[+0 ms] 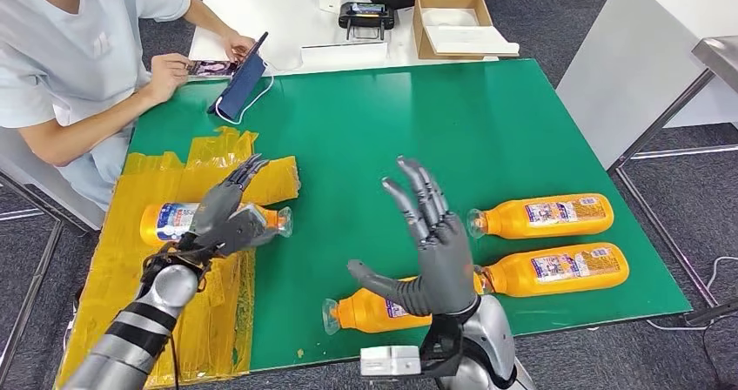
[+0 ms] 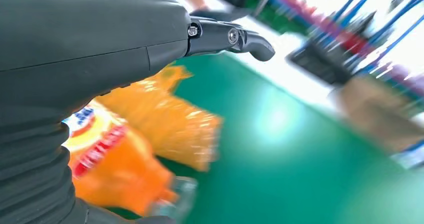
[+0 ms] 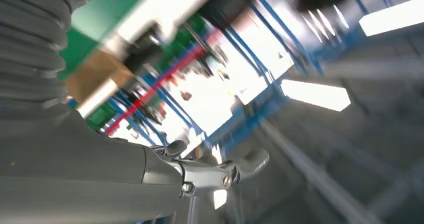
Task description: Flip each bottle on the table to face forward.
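Left hand (image 1: 222, 220) hovers, fingers extended, over a bottle (image 1: 178, 220) — right hand (image 1: 435, 255) spread, holding nothing.

Lab: taped green test table (image 1: 487, 120)

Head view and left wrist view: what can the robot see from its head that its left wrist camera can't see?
Only the head view: three more orange bottles, two at right and one near the front edge, the raised right robot hand, and a seated person. Only the left wrist view: a blurred close-up of the bottle's clear neck. Both: the left robot hand over one bottle, crinkled yellow plastic, the green table.
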